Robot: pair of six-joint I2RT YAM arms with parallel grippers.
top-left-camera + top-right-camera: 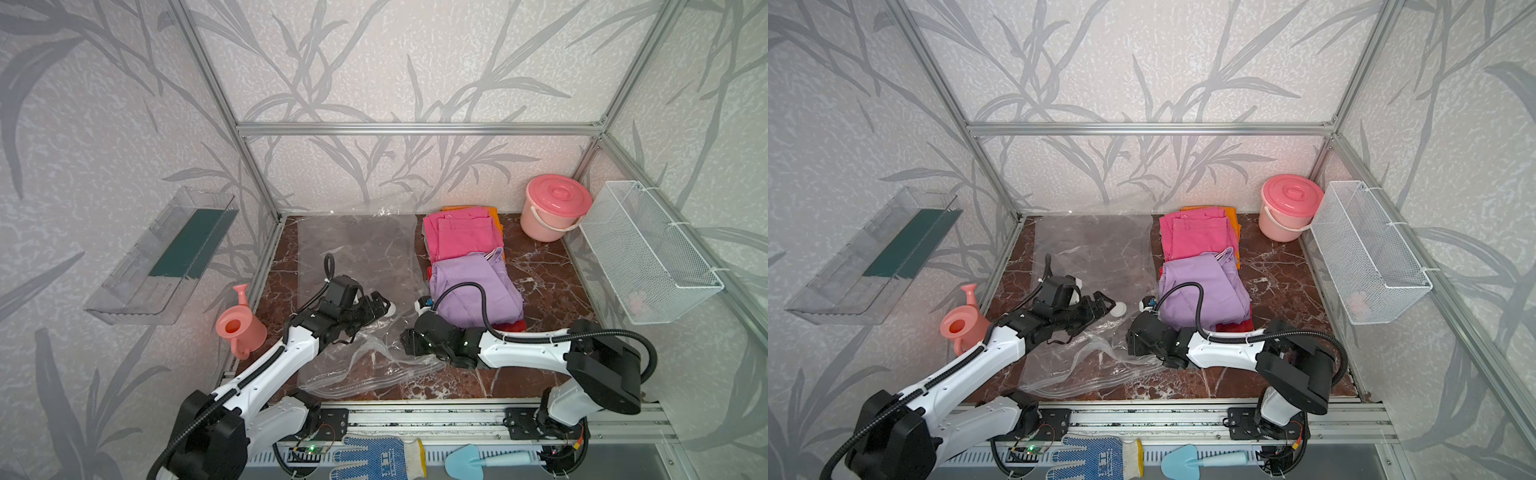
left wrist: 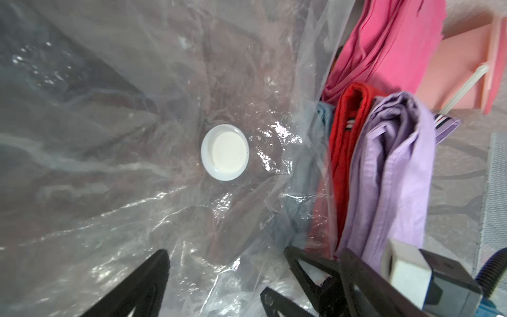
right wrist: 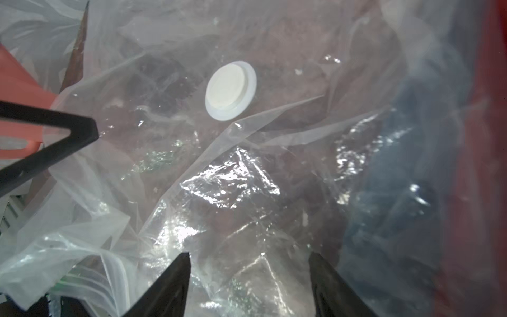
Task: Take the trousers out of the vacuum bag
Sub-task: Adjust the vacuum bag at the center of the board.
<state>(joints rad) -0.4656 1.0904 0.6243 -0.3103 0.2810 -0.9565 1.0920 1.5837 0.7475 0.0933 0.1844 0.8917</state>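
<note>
Figure: both pincers over the emptied bag. I am holding my left pincer (image 1: 380, 306) with its jaws wide apart and gripping nothing, so it is hovering low over the clear vacuum bag (image 1: 357, 249). The white valve disc (image 2: 225, 152) is lying just ahead of its tips. My right pincer (image 1: 409, 338) is facing it across the valve disc, jaws likewise apart with only crumpled film beneath them. The zip-seal edge (image 1: 332, 386) is trailing loose behind both pincers, toward my bases. The bag is lying flat on the marble tabletop (image 1: 540, 257), which I am reading as a sign that nothing bulky is inside.

The trousers are sitting stacked just beside and beyond my right pincer. The lilac pair (image 1: 473, 291) is lying over the red pair (image 2: 348, 142), with the hot-pink pair (image 1: 461, 237) and orange pair (image 1: 494, 218) farther off. A blue denim pair (image 2: 325, 115) is showing at the bag's draped margin. Whether film is enclosing it, I cannot tell.
</note>
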